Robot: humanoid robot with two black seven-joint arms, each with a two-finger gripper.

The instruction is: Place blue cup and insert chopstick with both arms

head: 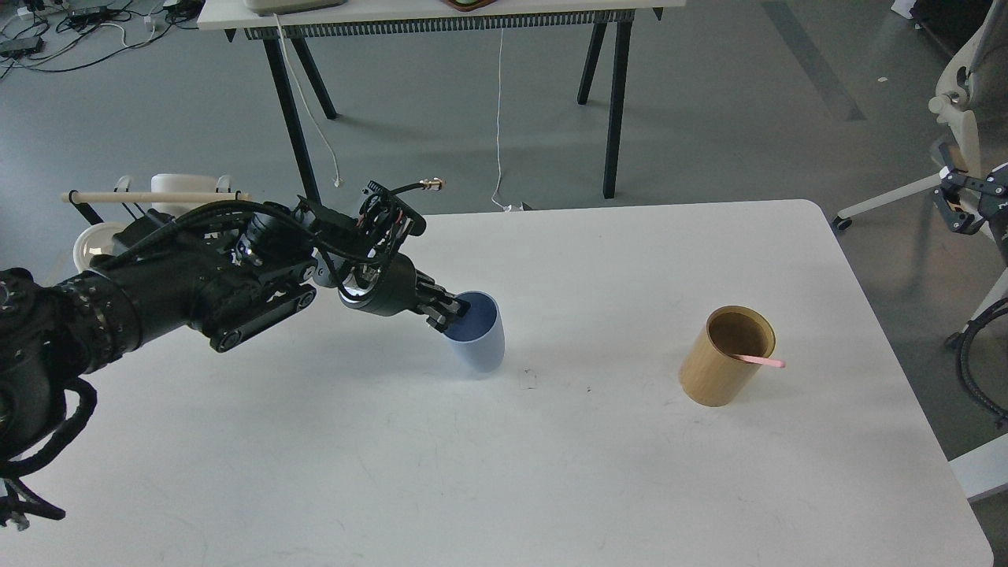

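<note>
The pale blue cup (480,339) stands nearly upright on the white table (551,472), left of centre, its base at or just above the surface. My left gripper (446,313) is shut on the cup's near rim, one finger inside it. The pink chopstick (760,361) leans out of a tan wooden cylinder (724,358) on the table's right side. Only a small black part of my right gripper (972,201) shows at the far right edge, off the table; its fingers cannot be told apart.
A black wire rack with a beige wooden rod (153,197) and white dishes stands at the table's far left, behind my left arm. A second table's black legs (614,102) and hanging cables stand beyond the far edge. A white chair (965,102) is at right.
</note>
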